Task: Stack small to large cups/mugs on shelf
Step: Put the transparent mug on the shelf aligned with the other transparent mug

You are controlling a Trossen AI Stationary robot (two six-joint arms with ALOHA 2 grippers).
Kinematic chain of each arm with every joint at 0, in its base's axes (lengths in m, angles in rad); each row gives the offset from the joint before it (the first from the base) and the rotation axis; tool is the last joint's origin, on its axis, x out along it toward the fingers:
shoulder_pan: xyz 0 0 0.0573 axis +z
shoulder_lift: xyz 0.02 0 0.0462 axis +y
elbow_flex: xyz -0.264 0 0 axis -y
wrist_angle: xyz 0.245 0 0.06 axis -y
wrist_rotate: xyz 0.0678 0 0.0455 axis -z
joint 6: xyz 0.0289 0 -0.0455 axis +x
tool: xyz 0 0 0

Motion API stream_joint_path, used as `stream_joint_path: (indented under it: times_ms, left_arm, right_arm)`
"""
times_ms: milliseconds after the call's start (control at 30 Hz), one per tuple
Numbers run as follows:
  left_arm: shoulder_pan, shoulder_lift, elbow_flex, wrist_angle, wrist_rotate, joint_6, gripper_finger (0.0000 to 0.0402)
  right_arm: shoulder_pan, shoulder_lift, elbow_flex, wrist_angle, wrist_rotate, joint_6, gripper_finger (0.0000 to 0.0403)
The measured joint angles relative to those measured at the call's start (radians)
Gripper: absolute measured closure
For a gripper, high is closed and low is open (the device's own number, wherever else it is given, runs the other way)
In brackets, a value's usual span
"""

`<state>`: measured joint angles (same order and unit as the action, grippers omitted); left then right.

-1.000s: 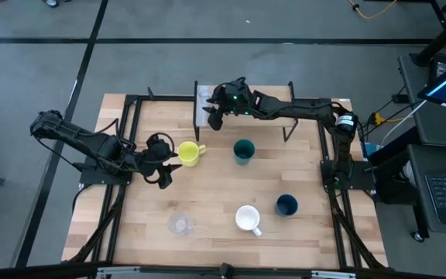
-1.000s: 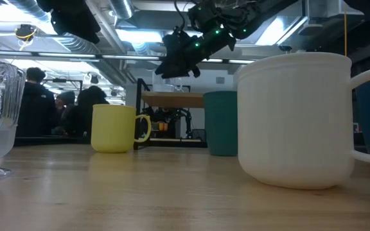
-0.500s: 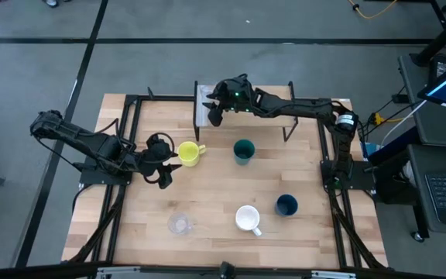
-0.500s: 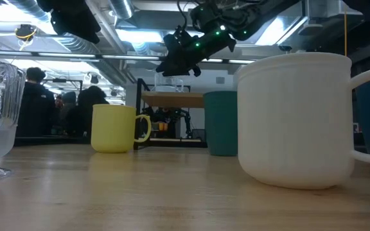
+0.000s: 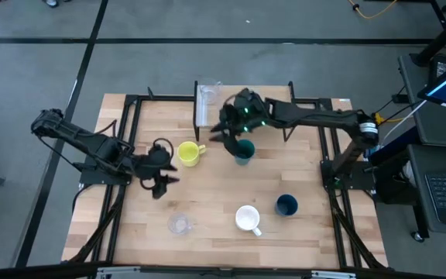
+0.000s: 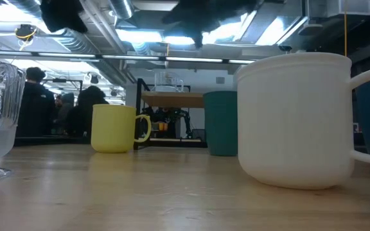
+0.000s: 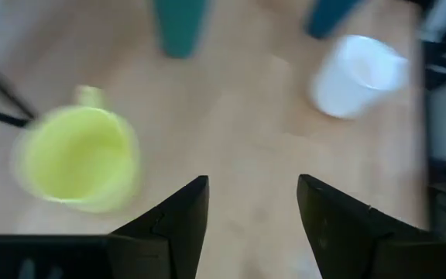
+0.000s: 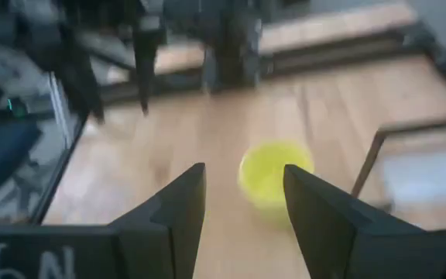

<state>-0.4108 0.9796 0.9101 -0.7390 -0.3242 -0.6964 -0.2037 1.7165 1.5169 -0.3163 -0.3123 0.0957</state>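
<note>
Six cups and mugs are in sight, one of them a tiny clear glass (image 5: 208,94) already standing on the shelf (image 5: 202,116) at the far edge of the bench (image 5: 207,201); seen from bench height, the glass (image 6: 166,83) sits on the light-wood board (image 6: 172,99) behind the other vessels.

The right tool (image 5: 229,139) hangs over the bench just near of the shelf, between the yellow mug (image 5: 188,153) and the teal-green cup (image 5: 244,151), close beside the cup's rim. Its fingers (image 8: 178,209) are spread with nothing between them, and its wrist camera looks down on the yellow mug (image 8: 275,177) past the gap.

The left tool (image 5: 159,179) sits at the left of the bench, just left and near of the yellow mug, apart from it. Its fingers (image 7: 178,218) are also spread and empty, with the yellow mug (image 7: 80,158), the white mug (image 7: 358,75) and the teal-green cup (image 7: 180,25) visible beyond them.

The other five vessels stand on the bench. The second clear glass (image 5: 179,225) is at the near left, the white mug (image 5: 248,219) near centre with its handle pointing to the near right, and the dark blue cup (image 5: 286,205) just to its right. From bench height the white mug (image 6: 295,120) fills the right foreground. People (image 6: 40,102) stand in the room beyond.
</note>
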Motion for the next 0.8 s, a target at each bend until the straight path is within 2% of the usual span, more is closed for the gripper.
stream_joint_path:
  times_ms: [200, 367, 500, 633, 800]
  left_arm:
    - [-0.134, 0.081, 0.034, -0.036, 0.158, -0.113, 0.0217]
    - [-0.261, 0.196, 0.06, 0.056, 0.168, -0.124, 0.0227]
    - [-0.319, 0.289, 0.072, 0.048, 0.111, -0.187, 0.0229]
    - [-0.356, 0.355, 0.075, 0.054, 0.112, -0.26, 0.0229]
    - [-0.397, 0.404, 0.075, 0.081, 0.127, -0.264, 0.0229]
  right_arm:
    - [0.123, -0.109, 0.0, -0.276, 0.256, 0.008, 0.0226]
    - [0.21, -0.158, 0.0, -0.402, 0.399, 0.062, 0.0226]
    - [0.255, -0.163, 0.0, -0.428, 0.454, 0.083, 0.0226]
    - [0.286, -0.155, 0.0, -0.429, 0.452, 0.083, 0.0226]
    - [0.315, -0.153, 0.0, -0.43, 0.452, 0.084, 0.0226]
